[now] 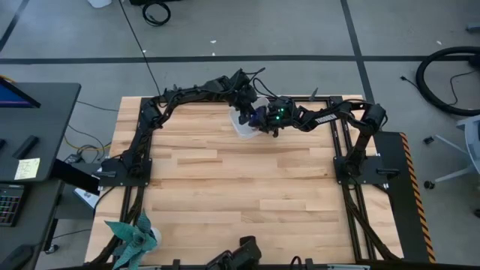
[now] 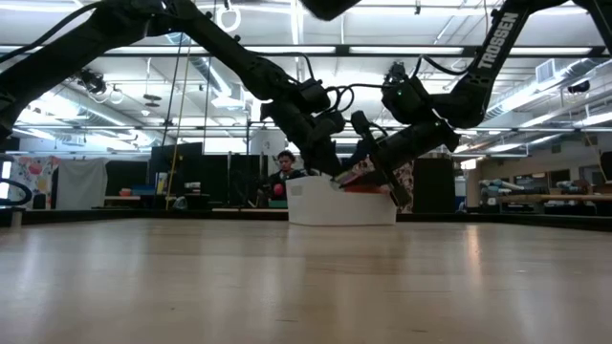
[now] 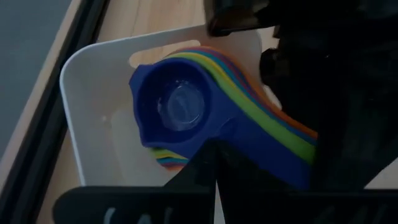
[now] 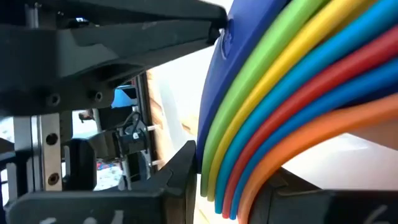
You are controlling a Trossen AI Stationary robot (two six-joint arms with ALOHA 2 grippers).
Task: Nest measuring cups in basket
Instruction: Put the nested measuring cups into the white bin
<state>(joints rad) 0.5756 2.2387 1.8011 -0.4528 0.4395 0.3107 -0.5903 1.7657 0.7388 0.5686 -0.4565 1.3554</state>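
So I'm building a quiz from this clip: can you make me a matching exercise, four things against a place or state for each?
Things:
1. nested measuring cups
2. basket
3. left gripper
4. teal plant

Places or states:
A. at the table's near left corner
B. shut, over the basket
C. stacked inside the basket, dark blue on top
D. white, at the table's far edge

Pairs: 1-C, 2-D, 3-B, 4-A

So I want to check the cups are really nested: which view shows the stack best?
The left wrist view: it looks into the measuring cups, dark blue bowl on top, coloured rims fanned beneath, inside the basket. The right wrist view shows only the stacked handle edges. The high and low views mostly hide them behind the arms.
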